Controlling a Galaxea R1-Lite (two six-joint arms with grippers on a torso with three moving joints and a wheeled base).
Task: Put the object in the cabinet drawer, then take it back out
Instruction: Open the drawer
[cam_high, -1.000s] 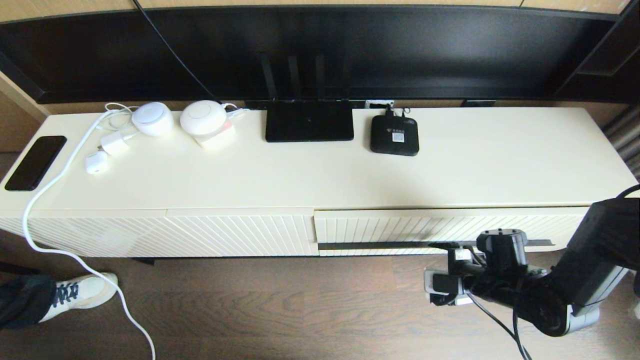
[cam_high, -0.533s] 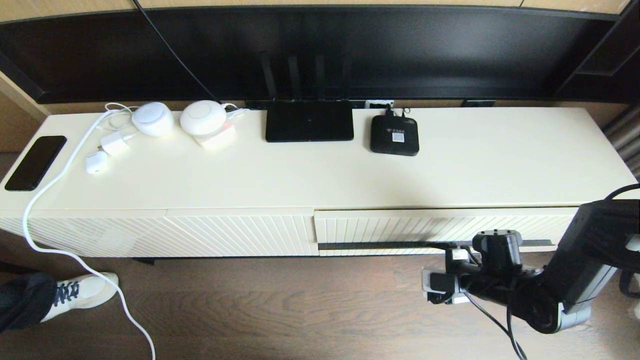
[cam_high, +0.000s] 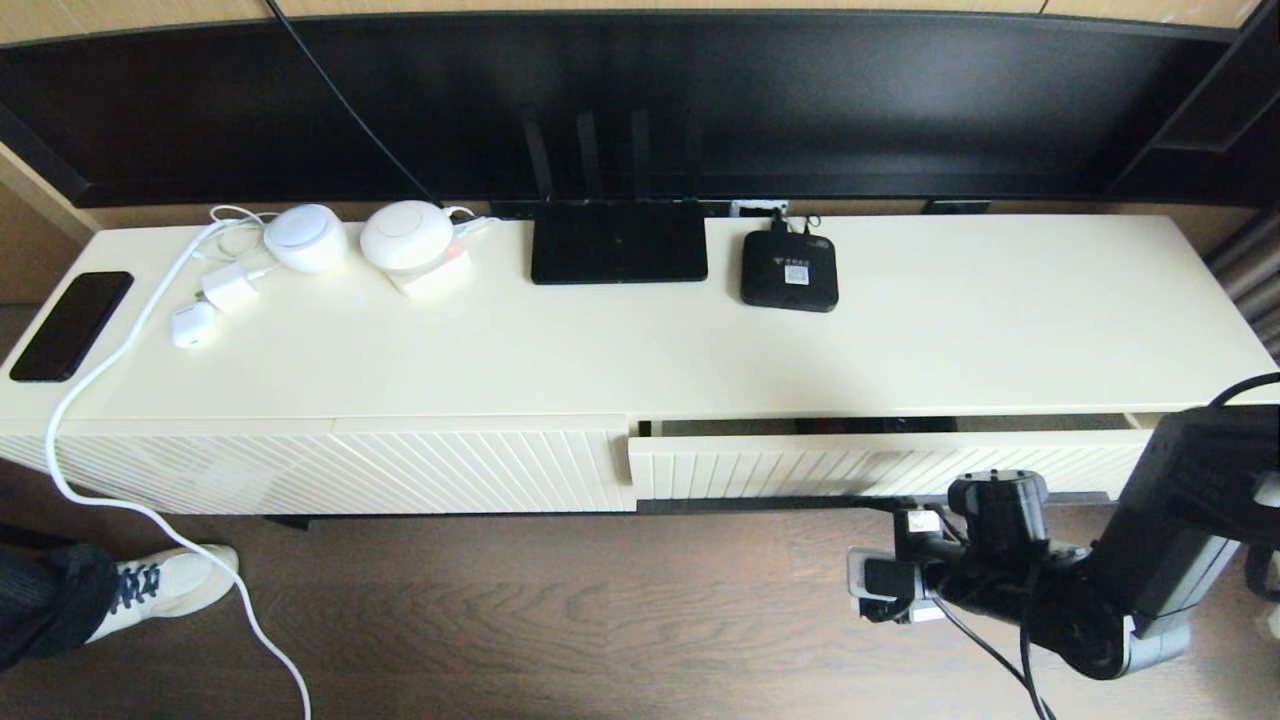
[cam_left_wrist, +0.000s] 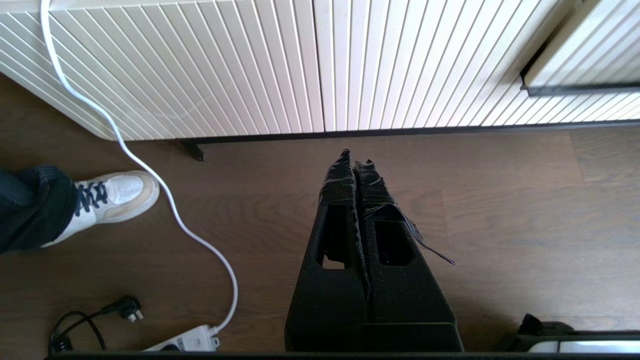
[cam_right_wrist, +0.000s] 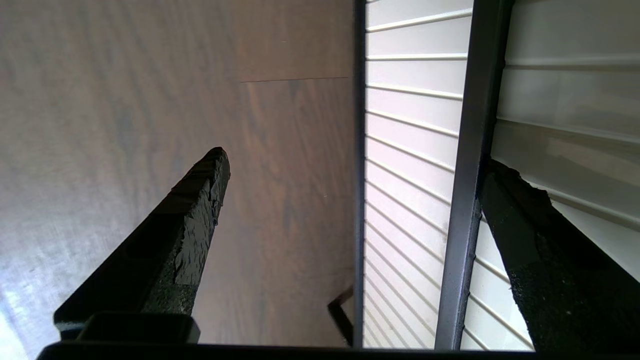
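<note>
The cream cabinet drawer (cam_high: 780, 465) with its ribbed front stands slightly pulled out, with a narrow gap along its top edge. Something dark shows in that gap, and I cannot tell what it is. The black organizer box is not clearly in view. My right gripper (cam_high: 912, 508) is open at the drawer's dark handle strip (cam_right_wrist: 467, 200). One finger (cam_right_wrist: 530, 235) sits behind the strip and the other finger (cam_right_wrist: 195, 200) hangs over the floor. My left gripper (cam_left_wrist: 355, 157) is shut on nothing, high above the floor in front of the diagonal-ribbed panel (cam_left_wrist: 225, 65).
On the cabinet top (cam_high: 950, 330) lie a flat black router (cam_high: 618, 240), a small black set-top box (cam_high: 789, 270), a phone (cam_high: 70, 325) and white devices (cam_high: 405, 235). A white cable (cam_high: 110, 370) trails to a power strip (cam_left_wrist: 185, 342). A person's shoe (cam_high: 160, 590) rests at the left.
The drawer has slid out a little toward me, opening a gap along its top. My right arm has drawn back with it, its finger staying on the handle strip.
</note>
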